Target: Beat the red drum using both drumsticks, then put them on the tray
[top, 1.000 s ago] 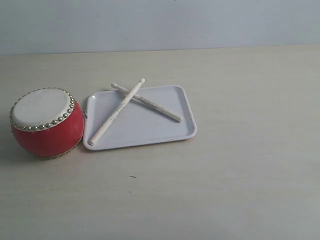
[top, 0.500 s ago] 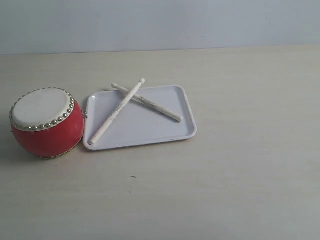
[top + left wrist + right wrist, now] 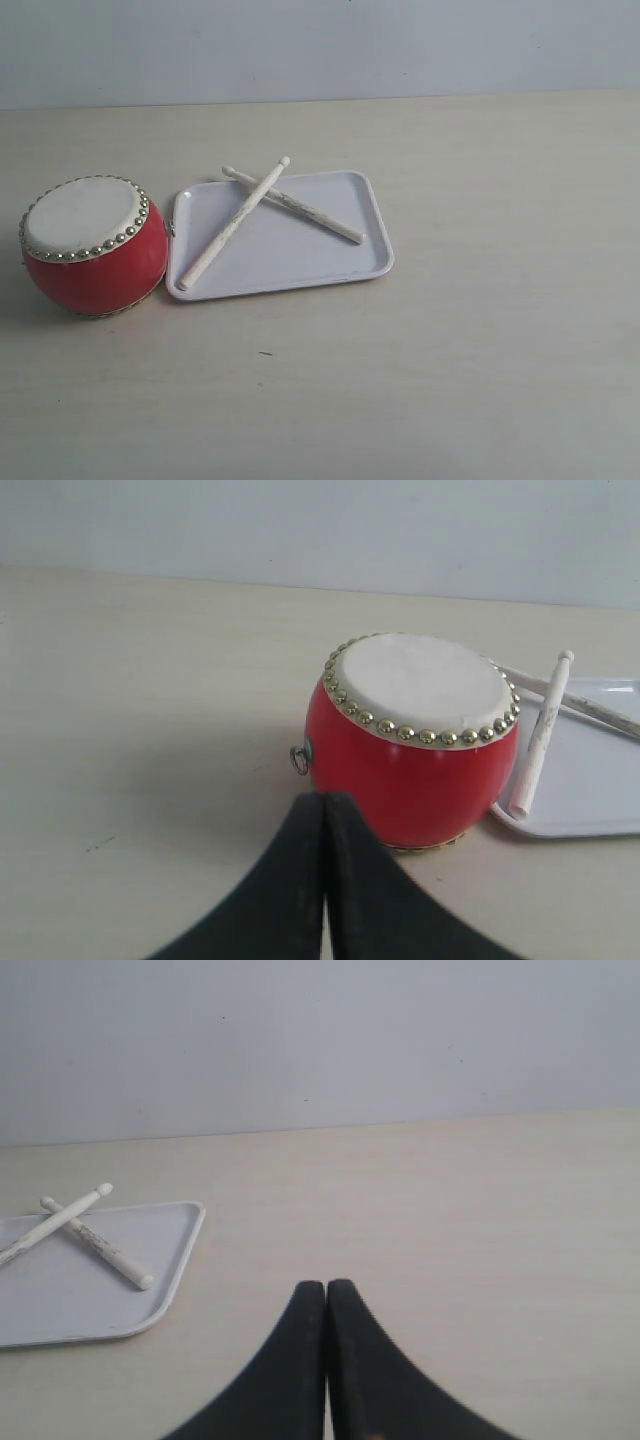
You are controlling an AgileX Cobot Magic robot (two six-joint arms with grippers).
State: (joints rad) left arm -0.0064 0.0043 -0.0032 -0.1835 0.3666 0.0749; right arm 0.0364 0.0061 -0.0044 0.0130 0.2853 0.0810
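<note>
The red drum (image 3: 92, 245) stands at the left of the table (image 3: 480, 330), just beside the tray (image 3: 300, 262); both drumsticks (image 3: 232, 225) lie crossed on the tray, their tips poking past its far rim; the left gripper (image 3: 324, 810) and right gripper (image 3: 326, 1295) are each closed on nothing, neither touching a stick. Either the beating hasn't begun or everything is done, I can't tell which; if it's the start, each claw must open and take a stick, the upper one first. Nothing has shifted since a second ago.
</note>
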